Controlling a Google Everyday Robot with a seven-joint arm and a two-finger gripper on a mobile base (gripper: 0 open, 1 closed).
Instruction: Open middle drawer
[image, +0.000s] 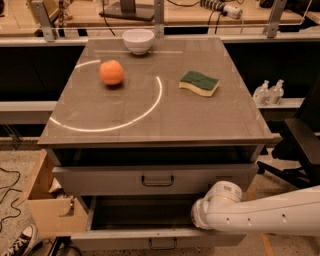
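Note:
The middle drawer (120, 241) is a wide grey drawer with a low front panel and a small black handle (162, 244). It stands pulled out, and its dark inside (140, 212) shows. My white arm (260, 216) comes in from the right, and its rounded joint (218, 202) sits over the drawer's right end. My gripper is hidden behind that joint, at the right side of the open drawer. The taller-fronted grey drawer (100, 181) sits above.
On the cabinet top (150, 120) are an orange (111, 72), a white bowl (138, 40) and a green and yellow sponge (199, 82). A cardboard box (47, 210) stands at the left, a black chair (300, 145) at the right, and two bottles (268, 92) behind.

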